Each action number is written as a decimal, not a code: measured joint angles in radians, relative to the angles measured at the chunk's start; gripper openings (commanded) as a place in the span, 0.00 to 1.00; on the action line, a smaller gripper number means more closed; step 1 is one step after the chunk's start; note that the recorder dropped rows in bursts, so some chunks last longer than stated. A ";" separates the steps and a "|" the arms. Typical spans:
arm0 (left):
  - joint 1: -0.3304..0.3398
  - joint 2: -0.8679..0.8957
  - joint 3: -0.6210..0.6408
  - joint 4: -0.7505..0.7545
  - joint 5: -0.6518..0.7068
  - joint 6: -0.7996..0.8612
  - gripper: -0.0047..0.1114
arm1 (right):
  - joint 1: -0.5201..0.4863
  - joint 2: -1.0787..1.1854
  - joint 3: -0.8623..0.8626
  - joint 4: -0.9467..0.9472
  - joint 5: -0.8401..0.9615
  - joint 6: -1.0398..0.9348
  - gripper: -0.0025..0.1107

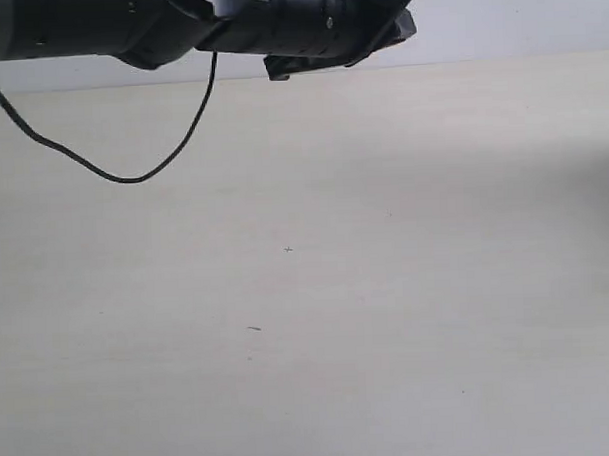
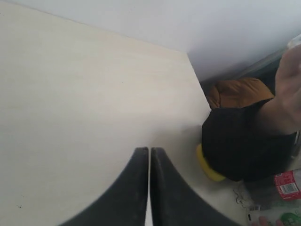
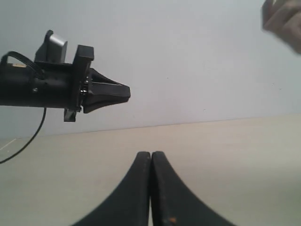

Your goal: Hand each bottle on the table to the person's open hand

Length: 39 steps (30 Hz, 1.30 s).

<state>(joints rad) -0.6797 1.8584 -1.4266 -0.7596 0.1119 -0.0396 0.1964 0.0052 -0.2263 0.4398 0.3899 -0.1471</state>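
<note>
Left gripper [image 2: 149, 154]: jaws pressed together with nothing between them, held in the air above the table [image 1: 387, 285].
Right gripper [image 3: 151, 157]: jaws pressed together, high over the tabletop.
Table: pale wood grain with a few dark specks; a black cable [image 1: 133, 178] hangs over it.
Red-label bottle [image 2: 287, 183]: beyond the table's edge, near the person's dark clothing.
Person's hand [image 2: 288, 94]: raised past the table's corner, apart from both grippers.
</note>
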 measured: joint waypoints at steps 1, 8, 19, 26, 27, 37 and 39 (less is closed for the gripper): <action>0.002 -0.021 0.015 0.006 0.000 0.012 0.04 | 0.000 0.000 0.000 0.000 0.000 0.000 0.03; 0.002 -0.191 0.243 0.035 -0.145 0.119 0.04 | 0.000 0.000 0.000 0.000 0.000 0.000 0.03; -0.076 -0.618 0.755 0.085 -0.493 0.211 0.04 | 0.000 0.000 0.000 0.000 0.002 0.000 0.03; -0.151 -0.940 1.002 0.165 -0.522 0.214 0.04 | 0.000 0.000 0.000 0.000 0.004 0.000 0.03; -0.162 -0.984 1.036 0.170 -0.522 0.214 0.04 | 0.000 0.000 0.000 0.000 0.004 0.000 0.03; -0.175 -1.228 1.202 0.175 -0.512 0.172 0.04 | 0.000 0.000 0.000 0.000 0.006 0.000 0.03; -0.175 -1.239 1.206 0.178 -0.504 0.170 0.04 | 0.000 0.000 0.000 0.000 0.011 0.000 0.03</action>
<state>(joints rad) -0.8545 0.6192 -0.2208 -0.5816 -0.3925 0.1304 0.1964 0.0052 -0.2263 0.4398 0.4004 -0.1471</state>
